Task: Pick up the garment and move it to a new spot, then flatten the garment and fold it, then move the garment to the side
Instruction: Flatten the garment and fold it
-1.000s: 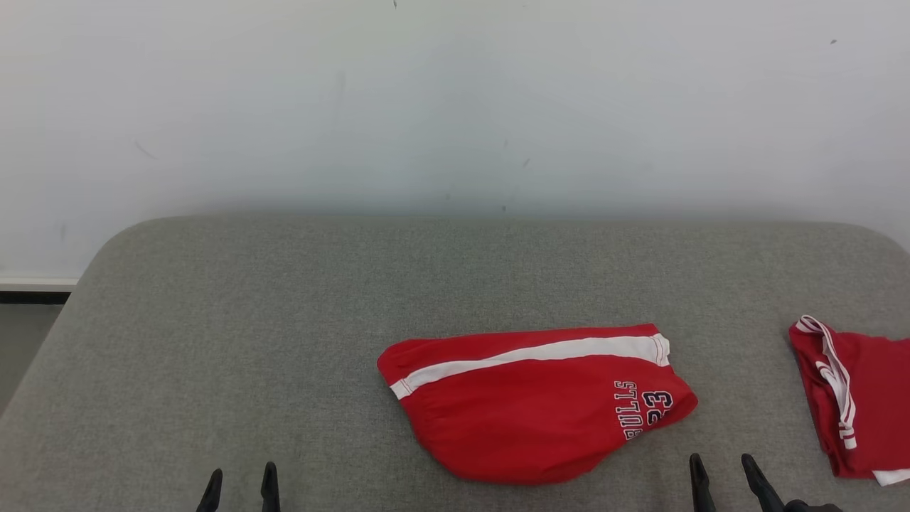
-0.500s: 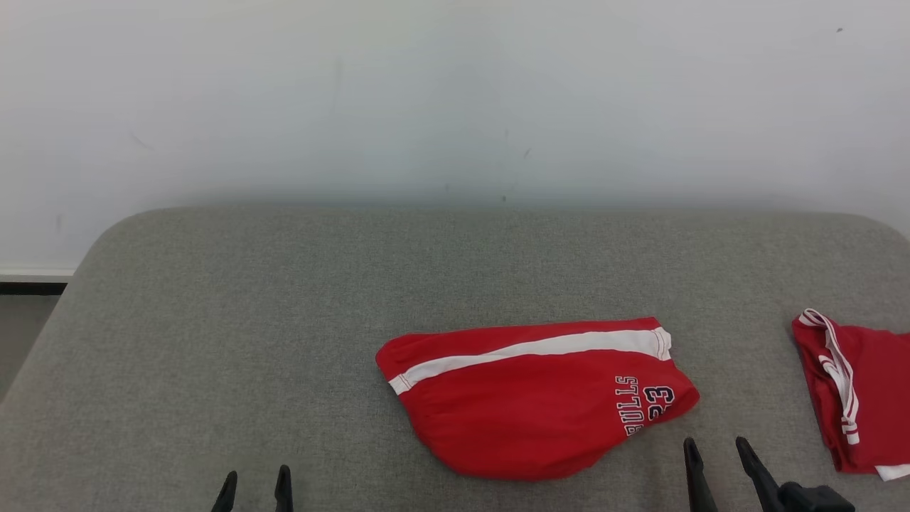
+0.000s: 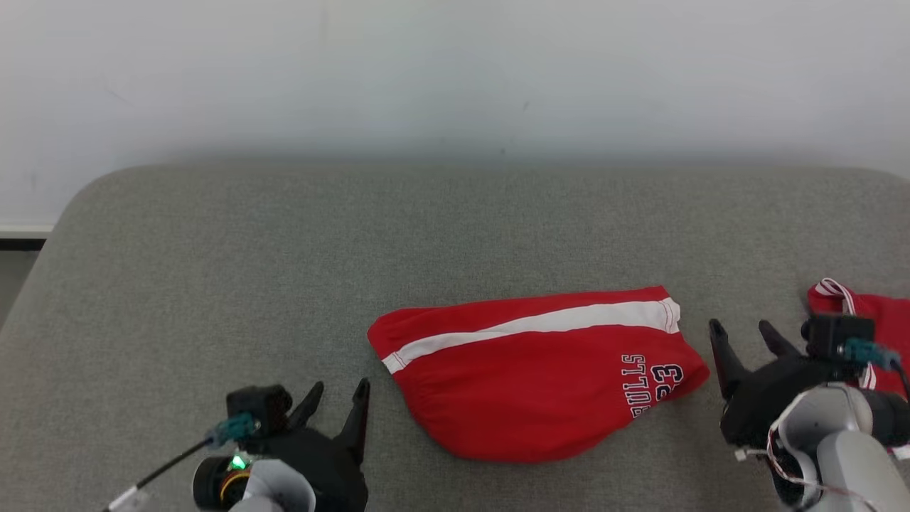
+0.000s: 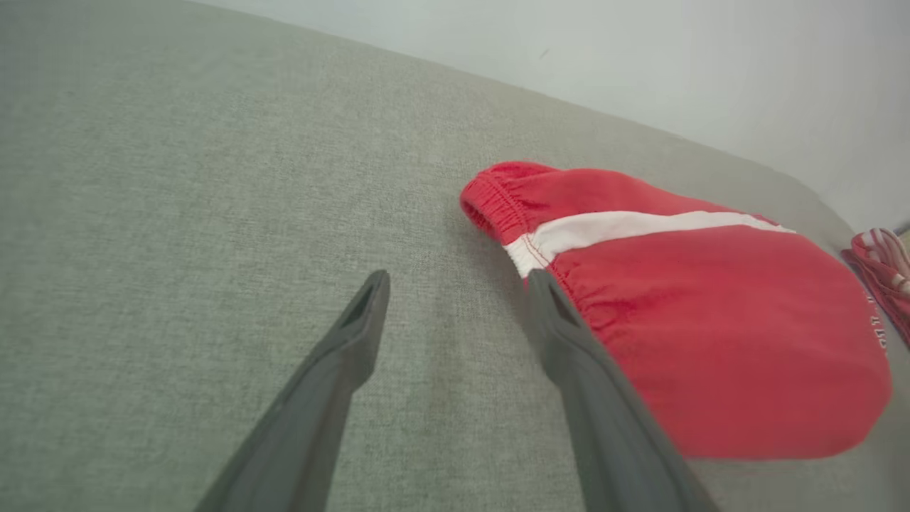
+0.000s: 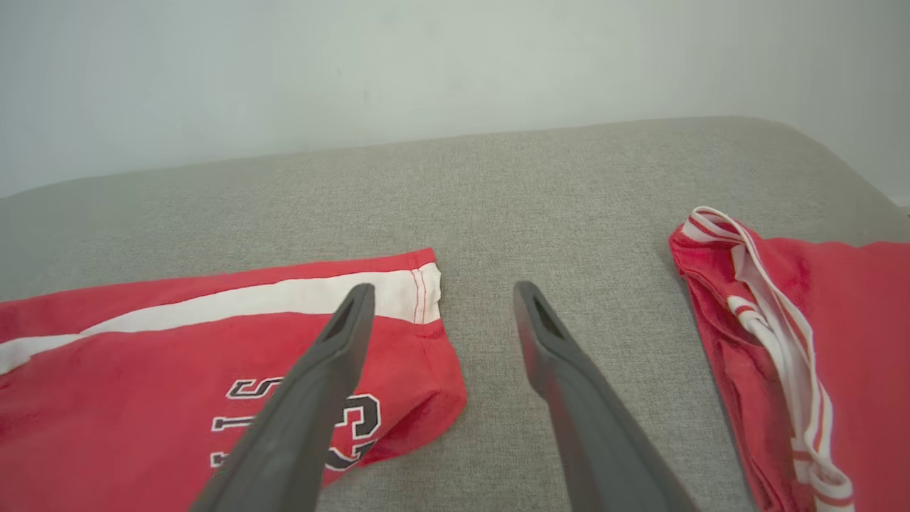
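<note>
The red shorts lie bunched in the middle of the grey table, not lifted yet. The left gripper and right gripper sit wide open at each end, holding nothing (I think all the work is ahead).

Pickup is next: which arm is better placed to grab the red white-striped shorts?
Probably left: the open left gripper points at the elastic waistband corner of the red white-striped shorts. The open right gripper sits between their hem and another red garment.
</note>
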Robot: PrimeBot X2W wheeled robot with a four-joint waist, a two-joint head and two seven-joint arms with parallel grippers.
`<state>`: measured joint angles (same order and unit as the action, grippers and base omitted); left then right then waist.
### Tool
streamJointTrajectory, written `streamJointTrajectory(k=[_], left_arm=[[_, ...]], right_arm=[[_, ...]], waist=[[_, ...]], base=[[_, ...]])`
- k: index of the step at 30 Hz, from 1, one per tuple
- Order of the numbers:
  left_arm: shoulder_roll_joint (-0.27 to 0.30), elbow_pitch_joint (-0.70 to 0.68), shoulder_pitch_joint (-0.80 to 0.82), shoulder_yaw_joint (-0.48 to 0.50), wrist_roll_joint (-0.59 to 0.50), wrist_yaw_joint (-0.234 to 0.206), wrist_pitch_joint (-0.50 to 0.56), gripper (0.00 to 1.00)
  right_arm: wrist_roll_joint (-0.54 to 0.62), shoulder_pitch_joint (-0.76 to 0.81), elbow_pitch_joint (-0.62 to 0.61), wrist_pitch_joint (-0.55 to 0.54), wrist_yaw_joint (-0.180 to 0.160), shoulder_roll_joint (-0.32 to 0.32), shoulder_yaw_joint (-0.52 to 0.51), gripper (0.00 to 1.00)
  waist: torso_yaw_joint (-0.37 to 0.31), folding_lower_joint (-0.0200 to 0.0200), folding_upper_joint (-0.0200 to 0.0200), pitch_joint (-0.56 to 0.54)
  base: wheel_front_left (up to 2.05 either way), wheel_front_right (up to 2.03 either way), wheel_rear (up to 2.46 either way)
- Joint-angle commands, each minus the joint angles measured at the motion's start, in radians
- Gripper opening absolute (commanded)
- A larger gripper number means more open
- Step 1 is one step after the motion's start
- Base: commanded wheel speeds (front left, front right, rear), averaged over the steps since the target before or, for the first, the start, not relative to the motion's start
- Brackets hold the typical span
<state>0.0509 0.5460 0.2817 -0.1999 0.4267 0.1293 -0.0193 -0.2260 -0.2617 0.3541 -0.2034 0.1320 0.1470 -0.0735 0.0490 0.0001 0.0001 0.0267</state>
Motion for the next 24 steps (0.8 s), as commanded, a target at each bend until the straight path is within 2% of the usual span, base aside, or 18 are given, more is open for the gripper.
streamJointTrajectory(k=[1,5,11,18,24], left_arm=[[0.000,0.016,0.038,-0.015,0.033,0.001,0.022,1.00],[-0.001,0.062,0.136,-0.087,0.125,-0.016,0.083,1.00],[0.000,0.111,0.233,-0.197,0.219,-0.042,0.116,1.00],[0.000,0.144,0.282,-0.275,0.286,-0.058,0.096,1.00],[0.000,0.156,0.295,-0.291,0.293,-0.057,0.056,1.00]], right_arm=[[-0.005,-0.036,0.020,-0.028,-0.002,0.007,-0.007,1.00],[-0.024,-0.145,0.082,-0.093,-0.002,0.010,0.005,1.00],[-0.032,-0.238,0.171,-0.094,-0.002,0.026,0.056,1.00],[-0.054,-0.278,0.241,-0.053,-0.002,0.041,0.086,1.00],[-0.069,-0.293,0.284,-0.026,-0.002,0.055,0.102,1.00]], waist=[[-0.001,-0.0001,-0.0001,0.040],[0.001,-0.0001,-0.0001,0.087],[0.001,-0.0001,-0.0001,0.135],[0.007,-0.0001,-0.0001,0.151],[0.014,-0.0001,-0.0001,0.150]], base=[[0.00,0.00,0.00],[0.00,0.00,0.00],[0.00,0.00,0.00],[0.00,0.00,0.00],[0.00,0.00,0.00]])
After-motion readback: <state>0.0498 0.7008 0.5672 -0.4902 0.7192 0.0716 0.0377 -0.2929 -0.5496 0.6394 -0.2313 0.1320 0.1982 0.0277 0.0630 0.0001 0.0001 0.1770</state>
